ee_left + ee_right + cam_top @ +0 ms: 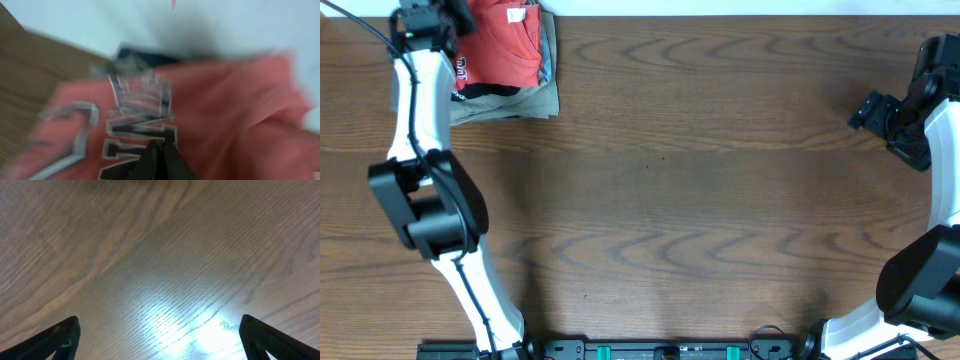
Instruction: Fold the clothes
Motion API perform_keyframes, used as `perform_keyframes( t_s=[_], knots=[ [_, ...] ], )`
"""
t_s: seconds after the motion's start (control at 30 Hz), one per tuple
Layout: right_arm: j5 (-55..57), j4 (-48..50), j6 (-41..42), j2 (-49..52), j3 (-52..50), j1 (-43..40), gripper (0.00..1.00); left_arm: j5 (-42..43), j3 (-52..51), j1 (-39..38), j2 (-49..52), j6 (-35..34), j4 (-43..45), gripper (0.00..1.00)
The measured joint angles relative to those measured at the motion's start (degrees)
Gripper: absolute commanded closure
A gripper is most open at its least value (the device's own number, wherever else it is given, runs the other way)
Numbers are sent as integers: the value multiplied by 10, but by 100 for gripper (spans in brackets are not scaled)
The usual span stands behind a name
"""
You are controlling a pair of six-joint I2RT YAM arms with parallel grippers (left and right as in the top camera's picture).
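The clothes, a red-orange T-shirt [505, 45] with white and dark lettering, lie on a pile at the table's far left corner. My left gripper [458, 20] is up at the shirt's left side. In the blurred left wrist view the shirt [225, 115] fills the frame, and the left gripper [161, 146] has its jaws pressed together at the printed lettering, pinching the fabric. My right gripper [868, 110] hangs at the far right, away from the shirt. It stands wide open [159, 322] over bare wood, with nothing between its fingers.
Under the shirt lie a folded black garment [480, 92] and a khaki-grey folded garment [535, 100]. The wooden table [680, 200] stretches between the two arms. The white back edge [720, 7] runs just behind the pile.
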Motion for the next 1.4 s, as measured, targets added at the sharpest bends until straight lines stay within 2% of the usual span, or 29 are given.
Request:
perform_keyframes(
  t_s=[0.2,0.3,0.37,0.47,0.5,0.53,0.63,0.77,0.9,1.13,1.4],
  knots=[
    [0,0,0,0,0,0,1,0,0,1,59,0,-17,93],
    [0,0,0,0,0,0,1,0,0,2,54,0,-17,93],
    [0,0,0,0,0,0,1,0,0,2,47,1,-20,87],
    [0,0,0,0,0,0,1,0,0,2,31,0,-27,86],
    [0,0,0,0,0,0,1,0,0,2,23,0,-31,83],
    [0,0,0,0,0,0,1,1,-1,2,10,0,-37,71],
    [0,0,0,0,0,0,1,5,-1,1,-38,-2,-54,63],
    [0,0,0,0,0,0,1,9,-1,1,-130,-28,-103,26],
    [0,0,0,0,0,0,1,10,-1,1,-219,-68,-191,13],
    [0,0,0,0,0,0,1,28,1,1,-313,-110,-412,4],
    [0,0,0,0,0,0,1,149,0,-3,-424,-98,-540,4]
  ],
)
